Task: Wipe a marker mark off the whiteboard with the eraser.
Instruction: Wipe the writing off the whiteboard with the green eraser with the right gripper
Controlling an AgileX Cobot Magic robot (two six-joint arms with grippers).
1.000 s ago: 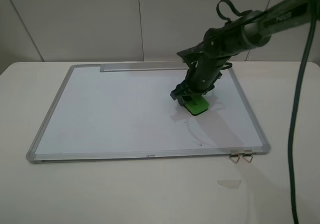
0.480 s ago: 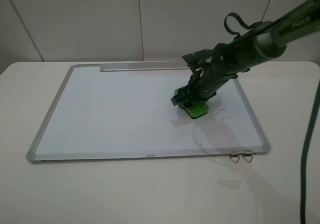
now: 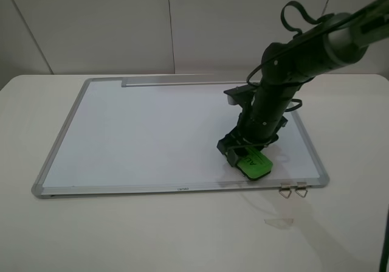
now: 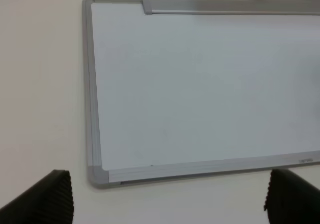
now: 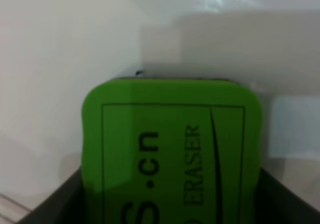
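Eraser (image 3: 255,164) pinched between right jaws, flat on whiteboard (image 3: 140,132) by near right corner; left jaws spread.

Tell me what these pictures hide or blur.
Marker mark: only a small dark bit shows on the silver-framed whiteboard just beyond the eraser's edge; the bright green block eraser and the right gripper may cover any more of it.
Eraser lettering: cut off by the right wrist view's edge.
Left gripper: outside the high view; only fingertips in its wrist view.
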